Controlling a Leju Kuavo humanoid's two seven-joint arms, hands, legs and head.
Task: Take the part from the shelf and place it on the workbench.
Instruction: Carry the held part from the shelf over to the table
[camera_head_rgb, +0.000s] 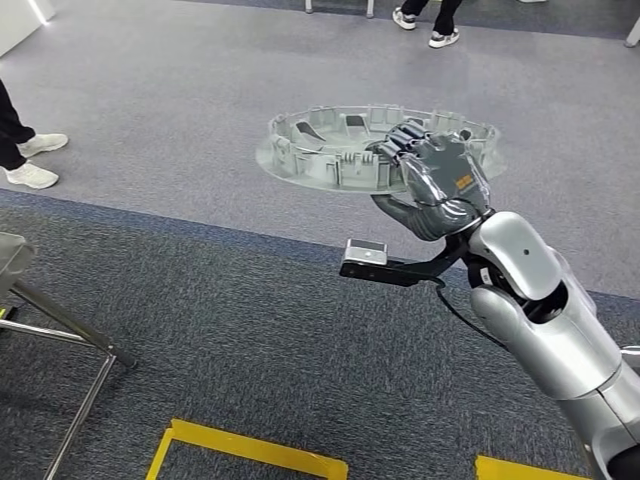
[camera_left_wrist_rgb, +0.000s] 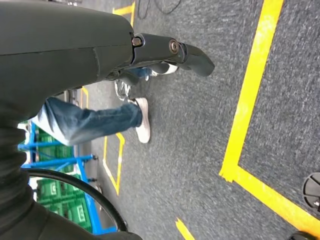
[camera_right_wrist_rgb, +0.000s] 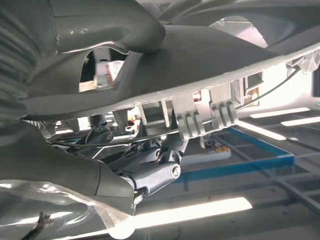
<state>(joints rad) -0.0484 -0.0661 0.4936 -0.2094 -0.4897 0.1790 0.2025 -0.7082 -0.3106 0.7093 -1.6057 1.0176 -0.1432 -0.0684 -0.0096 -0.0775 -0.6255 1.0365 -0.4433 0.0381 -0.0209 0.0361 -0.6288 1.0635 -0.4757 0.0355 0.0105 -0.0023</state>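
Head view: the right hand (camera_head_rgb: 430, 185) grips the part (camera_head_rgb: 340, 150), a round grey ribbed disc, by its near rim and holds it level above the floor (camera_head_rgb: 226, 320). The part is off the shelf, so this looks like the carry; next the robot must reach the counter and set the part down flat.

Left wrist view: the left hand (camera_left_wrist_rgb: 173, 55) hangs over yellow floor tape (camera_left_wrist_rgb: 245, 110), its grasp unclear; a person's leg (camera_left_wrist_rgb: 94, 120) stands near.

Right wrist view: fingers (camera_right_wrist_rgb: 151, 175) over the part's ribbed upper side.
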